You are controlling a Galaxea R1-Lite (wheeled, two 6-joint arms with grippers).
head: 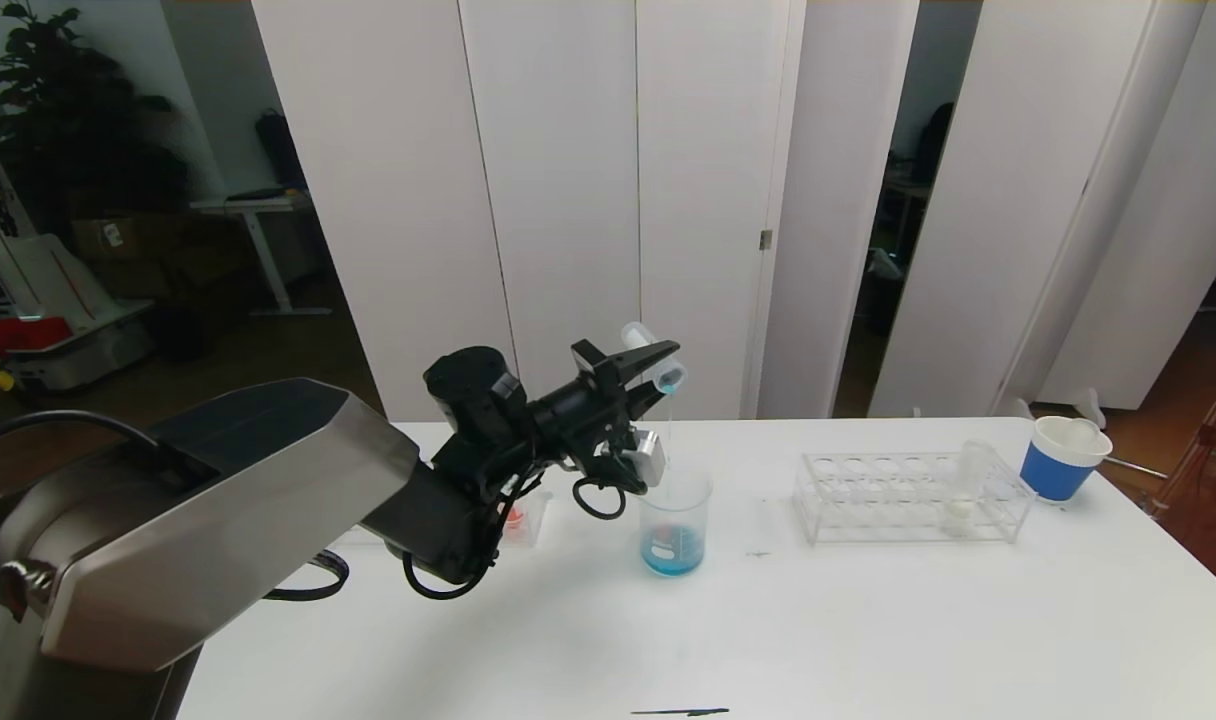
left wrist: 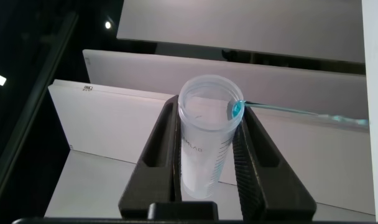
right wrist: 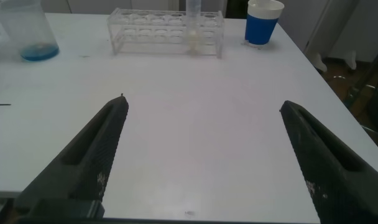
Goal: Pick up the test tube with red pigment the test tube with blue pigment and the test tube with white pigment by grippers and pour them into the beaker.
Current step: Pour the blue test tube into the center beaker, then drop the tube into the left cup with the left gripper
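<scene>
My left gripper (head: 656, 366) is shut on the test tube with blue pigment (head: 654, 358) and holds it tipped, mouth down, above the beaker (head: 675, 525). A thin blue stream runs from the tube's lip into the beaker, which holds blue liquid at its bottom. In the left wrist view the tube (left wrist: 204, 143) sits between the fingers (left wrist: 258, 149) with a blue drop at its rim. The test tube with white pigment (head: 963, 488) stands in the clear rack (head: 868, 495). A red-pigment tube (head: 515, 518) shows partly behind the left arm. My right gripper (right wrist: 201, 109) is open and empty over the table's near side.
A blue-and-white paper cup (head: 1060, 458) stands at the table's far right corner, beyond the rack. The right wrist view also shows the beaker (right wrist: 30, 31), the rack (right wrist: 152, 31) and the cup (right wrist: 262, 22). A dark mark (head: 680, 712) lies on the table, well in from its front edge.
</scene>
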